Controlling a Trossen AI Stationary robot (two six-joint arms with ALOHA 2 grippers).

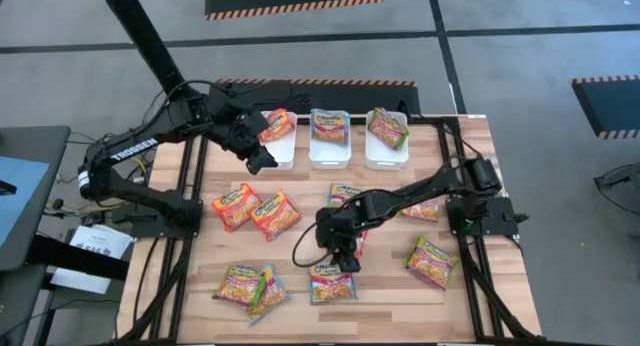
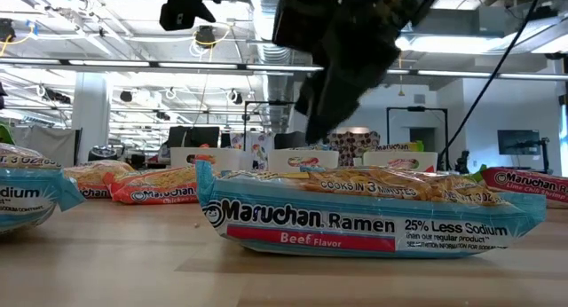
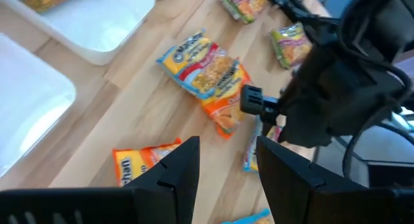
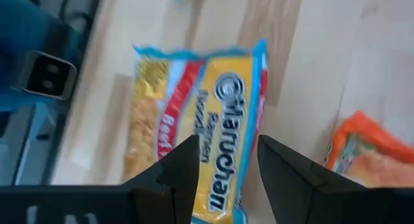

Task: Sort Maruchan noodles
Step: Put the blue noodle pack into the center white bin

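Left arm: reaches in from the counter's (image 1: 400, 296) left edge, bent at the elbow, "TROSSEN" readable along its link.
Left gripper (image 1: 262, 162): hangs just beside the left bin (image 1: 283, 151), over its near left corner; fingers (image 3: 184, 160) parted with nothing between them.
Left bin: holds one orange packet (image 1: 276, 124), tilted against the wall.
Middle bin (image 1: 329, 152): right of the left bin, holds a blue packet (image 1: 328, 125).
Right bin (image 1: 386, 153): farthest from the left bin, holds a green-pink packet (image 1: 388, 128).
Right arm: stretches from the counter's right edge toward the middle, well in front of the bins, wrist pointing down.
Right gripper (image 1: 343, 260): poised above the blue beef packet (image 4: 207, 130), released, fingers (image 4: 183, 162) apart and not clamping it.
Blue beef packet: lies flat on the counter, in front of the middle bin.
Writing: "Maruchan Ramen", "Beef Flavor", "25% Less Sodium", "Cooks in 3 minutes".
Other noodles: orange pair (image 1: 255, 209) in front of the left bin; more packets scattered near the front edge and to the right.
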